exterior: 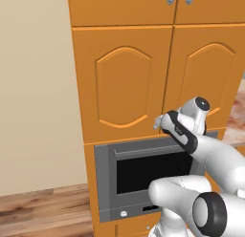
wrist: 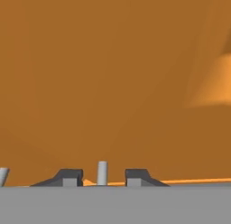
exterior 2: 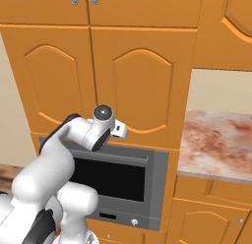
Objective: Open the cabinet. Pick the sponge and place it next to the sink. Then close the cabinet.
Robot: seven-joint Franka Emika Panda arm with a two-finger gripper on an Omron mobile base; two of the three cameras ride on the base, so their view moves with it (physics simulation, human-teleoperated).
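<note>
While the sponge is nowhere you can see yet, presumably behind the shut doors, you're on step one: opening the cabinet (exterior: 122, 83). Both tall arched doors sit flush. The gripper (wrist: 103, 178) is pressed up against the door face at its lower edge, just above the grey oven (exterior: 143, 176). Between the fingertips (wrist: 70, 177) stands a small silver knob (wrist: 102, 172), with a finger close on each side. A clear gap shows either side of the stem, so the pads don't bear on it yet; read it as closing in, not a confirmed clamp. A second knob (wrist: 2, 175) sits off beyond the left finger.

Next move, my call: confirm the pinch, then pull straight back and arc with the hinge. Risk: slipping off that thin stem.
</note>
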